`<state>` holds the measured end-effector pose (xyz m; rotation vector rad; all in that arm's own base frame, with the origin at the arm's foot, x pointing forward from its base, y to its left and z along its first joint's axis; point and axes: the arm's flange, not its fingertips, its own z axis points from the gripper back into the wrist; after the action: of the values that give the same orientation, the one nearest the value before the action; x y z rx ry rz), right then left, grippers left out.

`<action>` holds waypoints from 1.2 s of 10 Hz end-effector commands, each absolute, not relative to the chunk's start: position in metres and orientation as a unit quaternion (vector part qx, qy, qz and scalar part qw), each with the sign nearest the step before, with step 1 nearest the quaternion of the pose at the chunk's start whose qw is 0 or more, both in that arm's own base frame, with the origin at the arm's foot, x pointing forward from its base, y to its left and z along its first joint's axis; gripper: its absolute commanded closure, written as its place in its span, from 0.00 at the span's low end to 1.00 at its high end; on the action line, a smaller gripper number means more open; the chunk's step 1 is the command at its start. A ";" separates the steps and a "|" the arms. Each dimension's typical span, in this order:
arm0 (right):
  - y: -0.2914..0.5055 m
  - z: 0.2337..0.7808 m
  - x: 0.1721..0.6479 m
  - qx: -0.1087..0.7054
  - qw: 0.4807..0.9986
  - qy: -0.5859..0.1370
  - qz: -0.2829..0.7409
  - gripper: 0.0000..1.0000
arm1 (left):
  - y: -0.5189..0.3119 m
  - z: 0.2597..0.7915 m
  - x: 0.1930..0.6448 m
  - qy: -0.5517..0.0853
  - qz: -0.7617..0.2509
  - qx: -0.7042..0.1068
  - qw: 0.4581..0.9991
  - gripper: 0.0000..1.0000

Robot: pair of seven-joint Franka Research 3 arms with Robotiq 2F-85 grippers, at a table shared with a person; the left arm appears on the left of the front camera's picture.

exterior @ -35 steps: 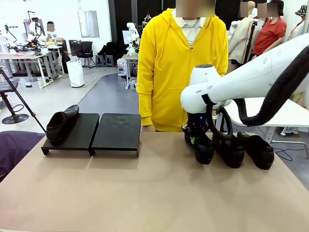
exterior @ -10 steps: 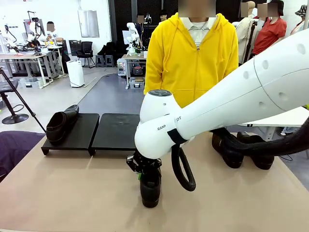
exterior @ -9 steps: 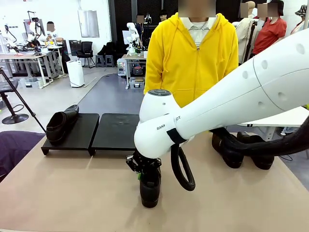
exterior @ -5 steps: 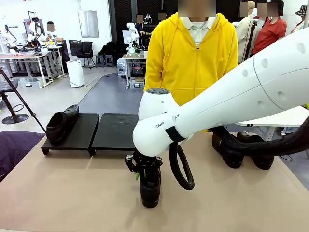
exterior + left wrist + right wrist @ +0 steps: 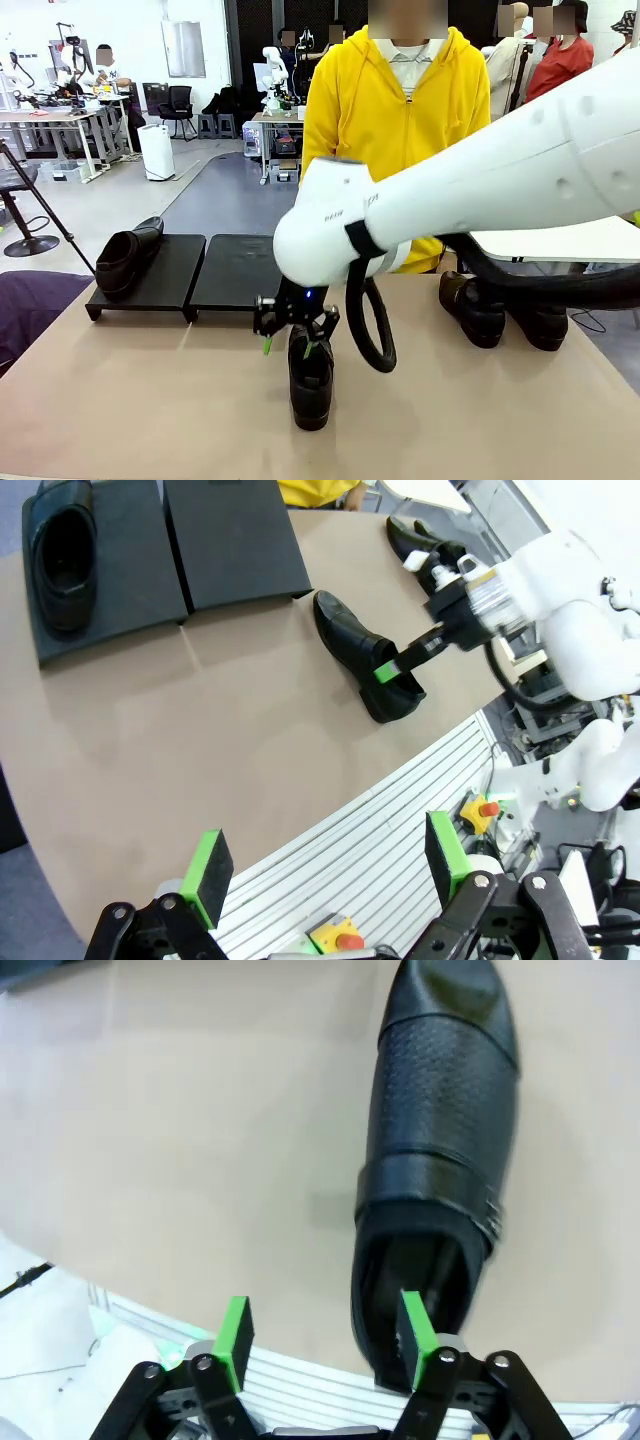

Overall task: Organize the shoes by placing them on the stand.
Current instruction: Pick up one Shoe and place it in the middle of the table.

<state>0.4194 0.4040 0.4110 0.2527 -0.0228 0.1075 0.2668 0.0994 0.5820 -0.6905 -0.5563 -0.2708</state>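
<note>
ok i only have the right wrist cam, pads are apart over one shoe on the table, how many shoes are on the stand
observer: just one shoe, lying on the left panel of the stand.
operator: where are the other two
observer: a second shoe and a third shoe sit side by side on the table at the robot's right, near the person in yellow.
operator: and the left gripper
observer: the left gripper is open and holds nothing, hanging high on the robot's side of the table.

Grey floor point(image 5: 110, 205), white desks point(image 5: 50, 116) — black office chair point(image 5: 180, 103).
</note>
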 end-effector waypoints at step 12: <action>0.009 0.549 0.167 0.374 0.910 -0.176 0.032 0.00 | 0.099 0.584 0.267 -0.272 -0.129 -0.339 0.891 0.00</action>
<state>0.1685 0.0033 0.5933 0.7601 -0.3013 0.0985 0.2667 0.0997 0.5823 -0.6908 -0.5572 -0.2705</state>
